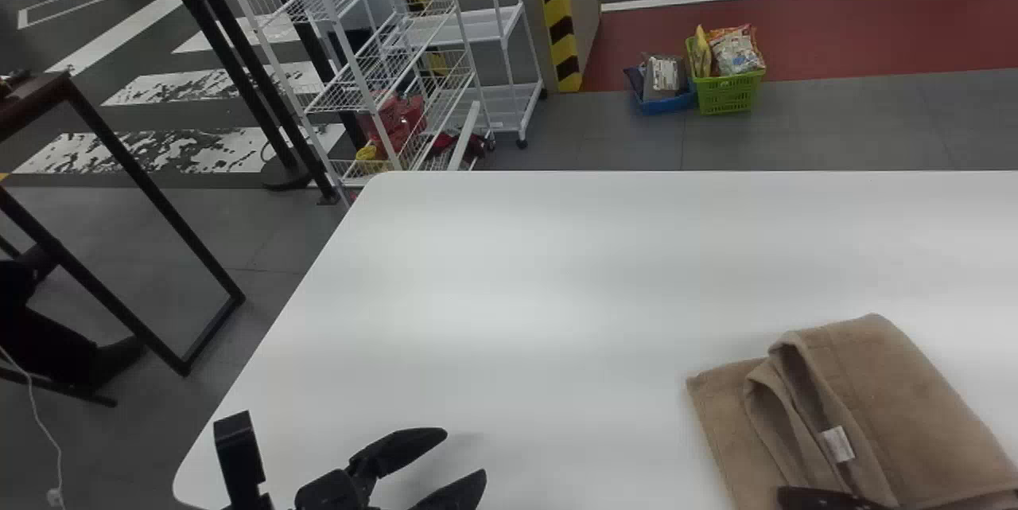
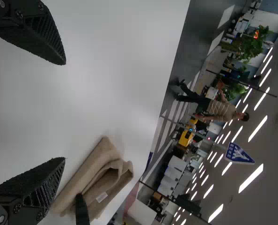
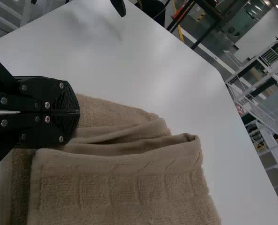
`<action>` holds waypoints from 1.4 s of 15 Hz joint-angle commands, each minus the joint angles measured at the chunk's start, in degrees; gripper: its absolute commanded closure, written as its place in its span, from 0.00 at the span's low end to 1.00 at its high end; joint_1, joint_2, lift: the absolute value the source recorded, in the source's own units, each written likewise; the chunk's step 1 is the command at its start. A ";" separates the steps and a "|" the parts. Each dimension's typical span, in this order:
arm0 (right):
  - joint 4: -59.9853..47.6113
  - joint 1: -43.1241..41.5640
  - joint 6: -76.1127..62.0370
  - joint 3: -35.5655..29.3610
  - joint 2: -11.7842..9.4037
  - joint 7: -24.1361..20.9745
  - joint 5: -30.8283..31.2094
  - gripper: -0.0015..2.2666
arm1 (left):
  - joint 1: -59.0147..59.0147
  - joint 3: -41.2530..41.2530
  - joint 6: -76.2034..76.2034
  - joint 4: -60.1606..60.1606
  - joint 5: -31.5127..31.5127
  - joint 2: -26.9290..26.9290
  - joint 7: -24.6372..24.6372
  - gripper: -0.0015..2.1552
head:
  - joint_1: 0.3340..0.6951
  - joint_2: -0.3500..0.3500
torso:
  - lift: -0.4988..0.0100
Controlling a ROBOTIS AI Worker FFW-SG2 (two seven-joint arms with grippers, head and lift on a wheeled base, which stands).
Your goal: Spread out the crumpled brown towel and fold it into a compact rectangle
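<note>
The towel [image 1: 899,406] lies well inside the table's [image 1: 541,279] left edge. The left gripper [image 1: 465,454] is wide; the right gripper [image 3: 79,112], fingers together at the fold, may drag layers crooked if it slides.

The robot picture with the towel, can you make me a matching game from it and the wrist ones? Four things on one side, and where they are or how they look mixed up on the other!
Things:
1. left gripper
2. right gripper
3. little label
4. green basket

Places and looks:
A. on the floor beyond the table
B. fingers together, at the towel
C. white, on the towel
D. fingers apart, over the table

Right pairs: 1-D, 2-B, 3-C, 4-A
</note>
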 commanded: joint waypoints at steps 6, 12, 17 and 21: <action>-4.57 0.51 7.33 -8.72 0.05 2.77 -1.75 0.89 | -0.09 -0.60 0.00 0.09 0.00 -0.15 0.26 0.04 | 1.00 0.93 | 0.73; -12.48 2.45 21.16 -16.01 0.05 9.09 -2.36 0.89 | -0.09 -0.68 0.00 -0.17 -0.44 -0.15 0.44 0.04 | 1.00 0.94 | 0.73; -10.11 -3.97 21.16 -28.14 0.05 9.53 -2.89 0.89 | -0.17 -1.30 0.00 -0.79 -0.53 -0.15 0.35 0.04 | 1.00 0.71 | 0.73; -5.89 -8.19 21.16 -28.05 0.05 9.09 1.68 0.89 | -0.26 -1.12 0.00 -1.14 -0.53 -0.15 0.26 0.04 | 1.00 0.58 | 0.73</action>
